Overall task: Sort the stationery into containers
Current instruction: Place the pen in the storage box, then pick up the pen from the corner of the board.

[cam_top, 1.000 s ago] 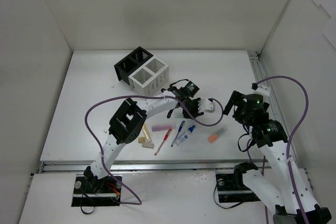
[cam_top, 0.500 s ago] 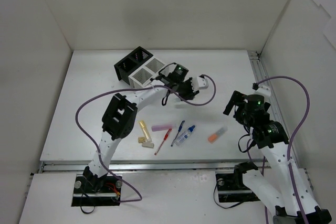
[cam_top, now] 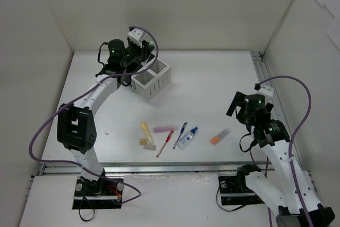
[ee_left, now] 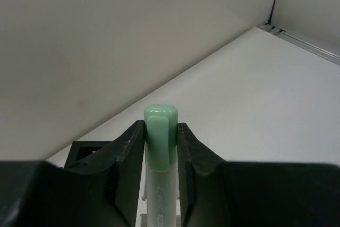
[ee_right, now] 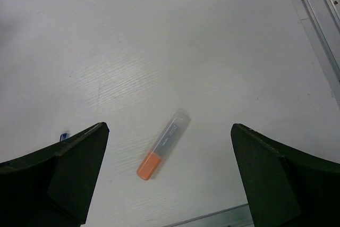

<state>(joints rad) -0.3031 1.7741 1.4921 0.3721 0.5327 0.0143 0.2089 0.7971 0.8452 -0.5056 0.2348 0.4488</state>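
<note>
The left claw (ee_left: 160,136) clamps the green-capped marker (ee_left: 160,118) above the black box (ee_left: 87,147) at 11 o'clock on the counter (cam_top: 212,78) — the right claw (ee_right: 167,126), fingers wide apart, hangs over the orange marker (ee_right: 162,147) at 4 o'clock.

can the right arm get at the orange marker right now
Likely yes: the right gripper hangs over the orange marker with jaws open, and the marker lies alone on the table, nothing in between.
</note>
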